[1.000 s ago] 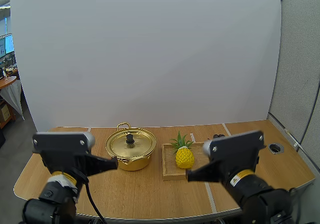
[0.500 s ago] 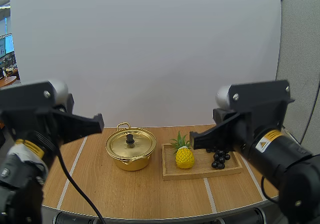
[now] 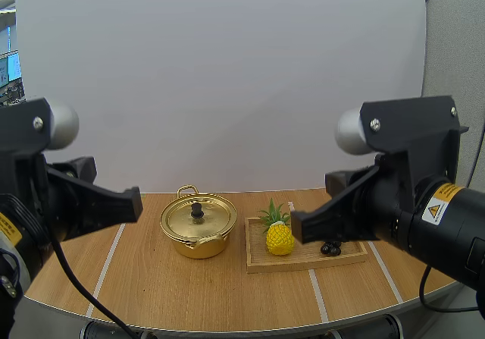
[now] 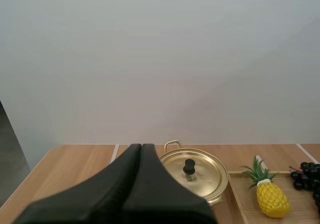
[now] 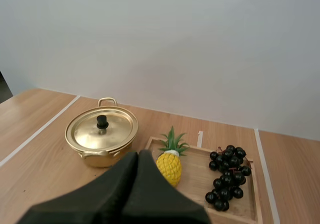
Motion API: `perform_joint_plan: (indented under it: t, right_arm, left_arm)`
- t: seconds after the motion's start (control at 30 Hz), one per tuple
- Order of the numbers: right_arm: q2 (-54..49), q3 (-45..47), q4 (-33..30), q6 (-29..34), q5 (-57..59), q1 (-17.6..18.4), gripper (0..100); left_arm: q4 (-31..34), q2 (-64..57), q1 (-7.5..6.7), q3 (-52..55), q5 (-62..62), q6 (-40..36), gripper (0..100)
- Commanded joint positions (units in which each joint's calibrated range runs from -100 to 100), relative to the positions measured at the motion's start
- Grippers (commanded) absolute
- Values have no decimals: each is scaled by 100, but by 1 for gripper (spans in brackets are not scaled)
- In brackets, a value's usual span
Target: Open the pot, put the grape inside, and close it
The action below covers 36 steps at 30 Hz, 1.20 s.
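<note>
My L gripper (image 4: 141, 150) is clenched on nothing, its 2 black fingers (image 4: 150, 184) pressed into 1 wedge. It's raised above the table & tipped toward the shiny gold metal pot (image 3: 198, 246). My R gripper (image 5: 138, 155) is likewise closed & empty, aimed at the tray. The pot sits on the light wooden table (image 3: 151, 278) w/ its round gold black-knobbed lid (image 3: 211, 219) on. Just R of it, a rectangular wooden tray (image 3: 256, 265) carries a yellow plastic pineapple (image 3: 280, 237) & the bunch of dark grapes (image 5: 227, 176). The grapes are at the tray's R end, apart from the pot.

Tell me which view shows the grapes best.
Right wrist view: the grapes lie whole on the tray. In the high view the right gripper covers most of them; the left wrist view catches just part.
</note>
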Motion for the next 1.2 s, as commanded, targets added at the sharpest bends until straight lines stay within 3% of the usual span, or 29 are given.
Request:
perform_joint_plan:
  t: [0.0, 0.2, 0.5, 0.7, 0.77, 0.83, 0.9, 0.93, 0.97, 1.0, 1.03, 1.07, 1.13, 1.17]
  right_arm:
    - [0, -49, -48, -3, 804, -23, 0]
    - [235, -49, -579, 380, 878, -23, 0]
    - [981, -49, -883, 450, 714, -23, 0]
    - [1326, -49, -959, 450, 677, -23, 0]
    - [1325, -49, -959, 450, 677, -23, 0]
    - [1325, -49, -974, 450, 620, -23, 1]
    - [1325, -49, -998, 450, 583, -31, 20]
    - [1325, -49, -1010, 450, 583, -42, 38]
    - [1325, -49, -1010, 450, 583, -46, 55]
    - [1325, -49, -1010, 450, 583, -51, 62]
    - [1325, -49, -1010, 450, 583, -61, 90]
    - [1325, -49, -1010, 450, 583, -61, 100]
    - [1325, -49, -988, 450, 583, -61, 100]
    - [1325, -49, -988, 450, 583, -61, 100]
  left_arm:
    - [0, 0, 4, -52, 454, 292, 0]
    - [-108, 587, 4, -52, 454, 507, 0]
    - [-1174, 2170, 4, -52, -141, 1307, 0]
    - [-1216, 2879, 4, -52, -413, 1331, 0]
    - [-1216, 3030, 4, -52, -413, 1331, 5]
    - [-1216, 3160, 4, -52, -486, 1331, 16]
    - [-1216, 3238, 4, -52, -554, 1331, 28]
    - [-1216, 3265, 4, -52, -572, 1331, 40]
    - [-1216, 3278, 4, -52, -572, 1331, 44]
    - [-1216, 3278, 4, -52, -572, 1331, 54]
    - [-1216, 3278, 4, -52, -551, 1331, 67]
    - [-1194, 3278, 4, -52, -505, 1331, 78]
    - [-1115, 3278, 4, -52, -390, 1445, 100]
    - [-1102, 3278, 4, -52, -345, 1474, 100]
